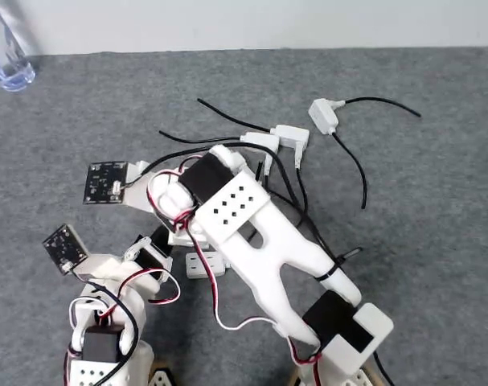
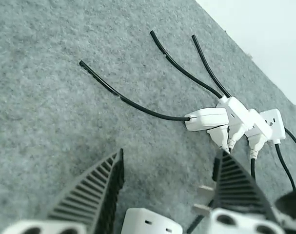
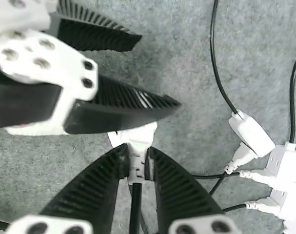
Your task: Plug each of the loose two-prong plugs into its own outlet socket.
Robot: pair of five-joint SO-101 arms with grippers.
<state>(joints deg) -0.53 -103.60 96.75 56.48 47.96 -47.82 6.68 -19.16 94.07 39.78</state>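
My right gripper [image 3: 137,153] is shut on a white two-prong plug [image 3: 136,163] whose black cable runs back between the fingers. The plug's front end meets a white piece that is partly hidden under the left gripper's black finger [image 3: 121,109]. My left gripper [image 2: 169,161] stands open low over the grey mat. A white outlet socket [image 2: 145,222] lies between its fingers, and two metal prongs [image 2: 202,200] point toward that socket from beside one finger. In the high view the white right arm [image 1: 252,233] lies across the middle, and an outlet block [image 1: 203,264] sits beside it.
Several white plugs with black cables cluster on an adapter [image 2: 265,124] farther out, also the adapter [image 3: 286,180]. One plug [image 1: 324,114] already in its outlet socket lies at the back right. A clear bottle [image 1: 6,64] stands at the back left corner. Black cables trail over the mat.
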